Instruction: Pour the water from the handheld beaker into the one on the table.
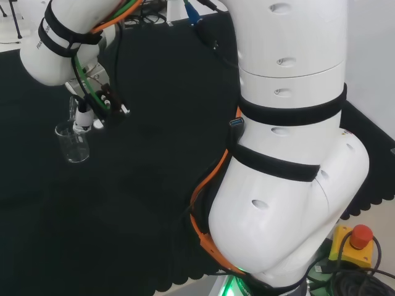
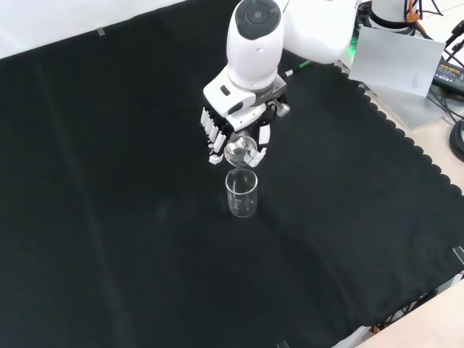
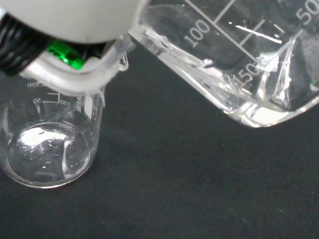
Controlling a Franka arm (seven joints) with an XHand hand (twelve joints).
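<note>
A clear glass beaker (image 2: 242, 193) stands upright on the black cloth; in the head view this beaker (image 1: 73, 142) is at the left. Directly above it my hand (image 2: 226, 127) has its fingers curled round a second clear beaker (image 2: 241, 150), tipped steeply with its mouth toward the standing one. In the wrist view the held beaker (image 3: 234, 64) lies tilted with water pooled at its lip, and the standing beaker (image 3: 47, 144) holds a little water at its bottom. In the head view the hand (image 1: 92, 111) hangs just above the standing beaker's rim.
The black cloth (image 2: 109, 217) spreads wide round the beaker on all sides. Its scalloped edge (image 2: 413, 156) runs down the right of the front view, with cables and a grey plate beyond. A red stop button (image 1: 360, 237) sits at the head view's lower right.
</note>
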